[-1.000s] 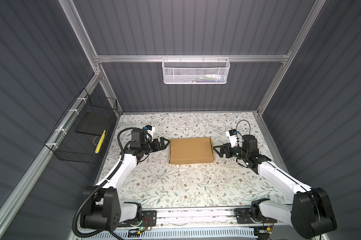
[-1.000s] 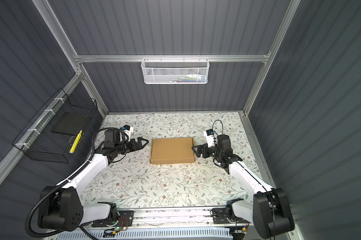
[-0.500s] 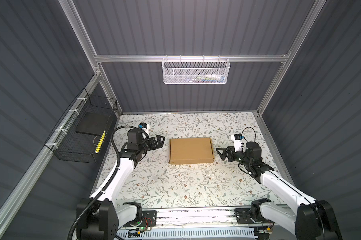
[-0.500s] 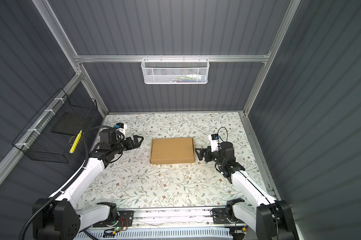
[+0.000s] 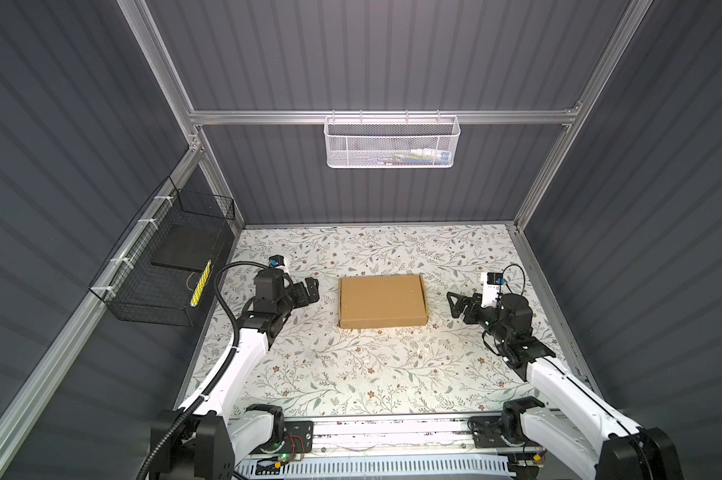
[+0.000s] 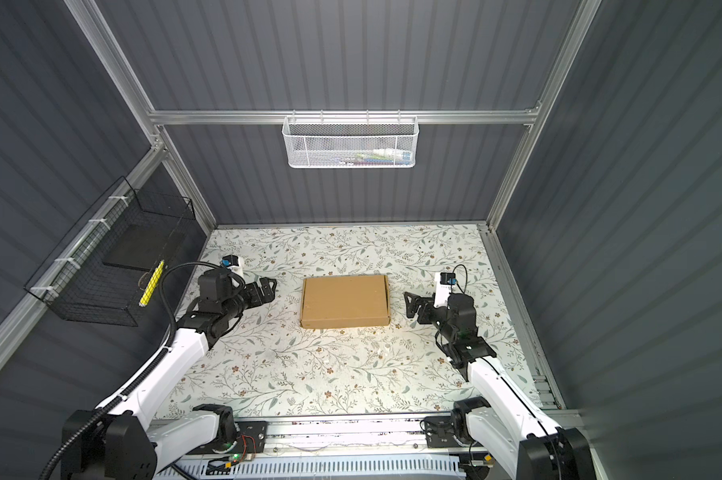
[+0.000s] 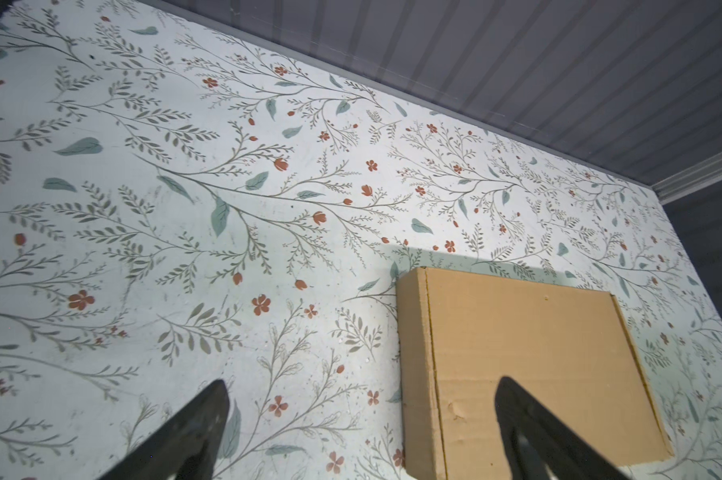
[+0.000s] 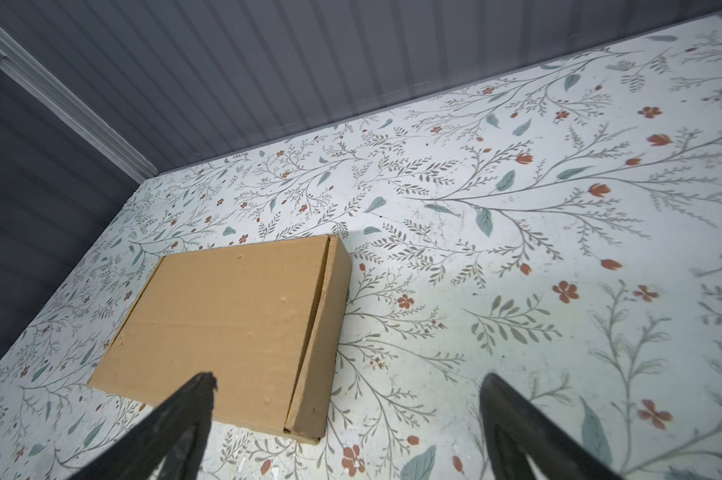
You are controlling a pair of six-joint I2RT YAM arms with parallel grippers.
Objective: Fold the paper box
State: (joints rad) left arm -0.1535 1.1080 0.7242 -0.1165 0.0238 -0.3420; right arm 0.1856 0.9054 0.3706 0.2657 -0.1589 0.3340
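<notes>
Two claws stood spread wide and empty: the left gripper [image 5: 312, 290] and the right gripper [image 5: 452, 304] flanked the paper box [image 5: 382, 301], each apart from it, likely because the closed box needed no further folding. It lay mid-table [image 5: 351, 374]. Its inside and tuck flaps were hidden.

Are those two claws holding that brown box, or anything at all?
Nothing is held. The left gripper and the right gripper both stand open, each clear of the paper box, which lies closed between them.
</notes>
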